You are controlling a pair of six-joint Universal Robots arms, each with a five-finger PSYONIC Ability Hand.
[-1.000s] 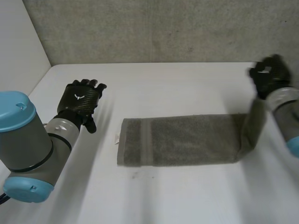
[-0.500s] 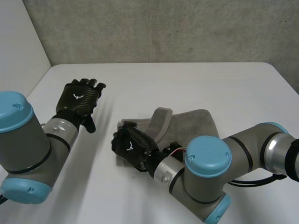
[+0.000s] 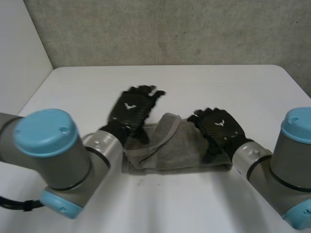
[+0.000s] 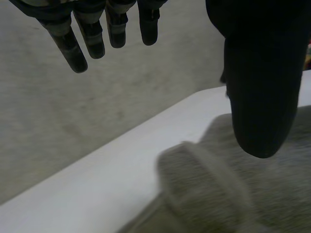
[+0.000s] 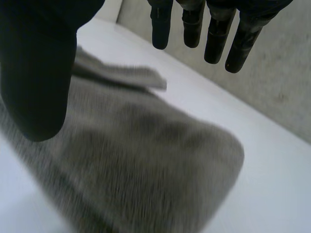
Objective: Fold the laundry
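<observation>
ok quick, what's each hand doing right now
left hand: open, holding nothing, over the towel
right hand: open, holding nothing

Left hand (image 3: 132, 110), right hand (image 3: 219, 127), both outstretched.

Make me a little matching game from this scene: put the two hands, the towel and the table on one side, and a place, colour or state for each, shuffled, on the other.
1. left hand
2. right hand
3. towel
4. table

A. white
B. grey, folded over and rumpled
C. open, at the towel's right end
D. open, at the towel's left end

Pairs: 1-D, 2-C, 3-B, 4-A.
</observation>
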